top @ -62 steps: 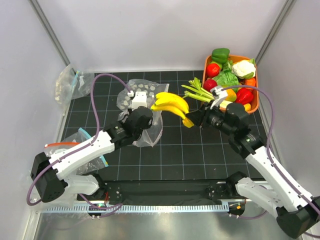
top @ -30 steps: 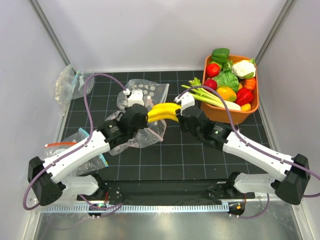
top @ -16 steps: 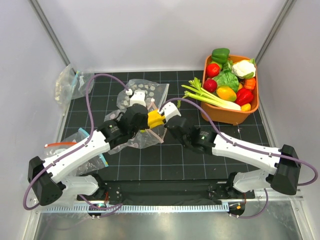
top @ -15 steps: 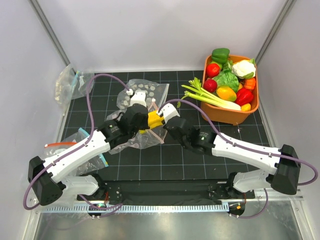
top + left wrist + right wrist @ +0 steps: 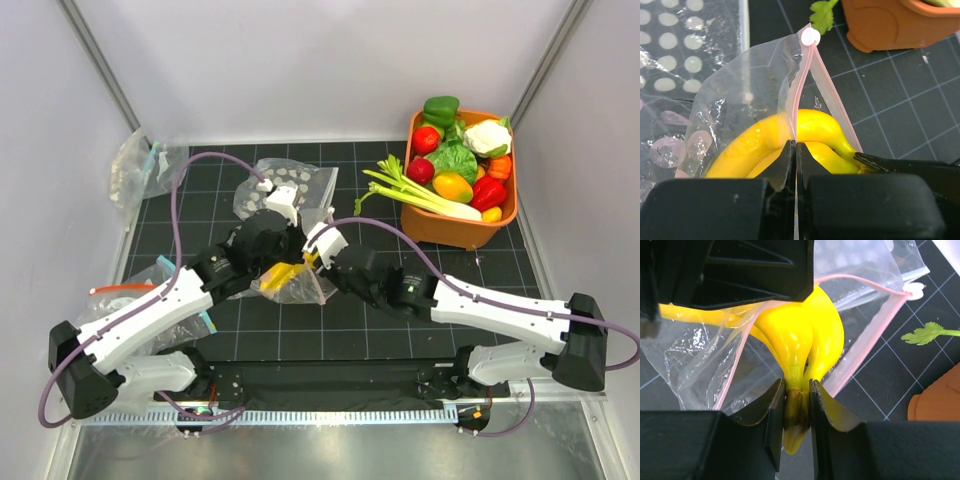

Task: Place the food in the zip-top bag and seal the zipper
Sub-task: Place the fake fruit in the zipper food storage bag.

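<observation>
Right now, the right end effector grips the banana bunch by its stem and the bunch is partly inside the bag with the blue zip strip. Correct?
Not fully. The zip strip is pale pink, not blue, as the right wrist view shows. The rest holds: the right end effector grips the banana bunch by its stem, partly inside the bag.

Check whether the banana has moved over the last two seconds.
Yes. The banana moved left and nearer the arm bases, away from the orange bin, and is now partly inside the bag, stem pinched by the right hand.
</observation>
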Robot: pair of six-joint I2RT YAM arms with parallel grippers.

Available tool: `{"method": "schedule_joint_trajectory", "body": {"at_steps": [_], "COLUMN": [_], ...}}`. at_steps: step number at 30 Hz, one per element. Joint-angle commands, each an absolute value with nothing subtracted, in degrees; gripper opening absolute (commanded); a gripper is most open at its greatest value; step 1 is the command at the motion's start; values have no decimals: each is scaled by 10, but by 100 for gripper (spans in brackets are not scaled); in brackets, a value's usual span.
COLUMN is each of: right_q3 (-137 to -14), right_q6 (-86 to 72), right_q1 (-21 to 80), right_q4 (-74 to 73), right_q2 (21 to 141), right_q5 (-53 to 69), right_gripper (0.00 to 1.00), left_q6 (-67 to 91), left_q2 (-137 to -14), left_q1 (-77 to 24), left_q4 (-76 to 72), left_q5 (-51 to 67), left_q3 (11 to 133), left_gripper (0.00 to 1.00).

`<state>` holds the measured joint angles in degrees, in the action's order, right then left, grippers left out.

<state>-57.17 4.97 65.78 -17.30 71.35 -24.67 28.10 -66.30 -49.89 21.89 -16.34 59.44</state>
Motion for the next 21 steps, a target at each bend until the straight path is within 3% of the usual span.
{"method": "schedule_joint_trajectory", "body": {"at_steps": [1,10,17,18,20,21], "right_q3": [-570,-536,-518,-518,-519,-519], "right_q6": [64,77,69,63,61,56], "right_q1": [660,659,625,622,616,615], "right_q4": [-119,-76,-38,-37,-33,-34], "right_q2": [676,653,658,661,667,667], "right_q5": [-227,-265,-270,-272,-272,-277], "right_gripper": [1,1,1,4,19,44], "left_q6": [270,263,270,272,278,280], "left_q2": [-637,-660,-650,-651,-658,-661], "left_q1": [-502,-501,-501,-501,-501,-500], "left_q4": [162,123,102,98,101,106], "left_q5": [-113,58,87,89,91,81], "left_q3": [586,591,578,578,582,585], "left_gripper": [0,0,0,0,0,0]}}
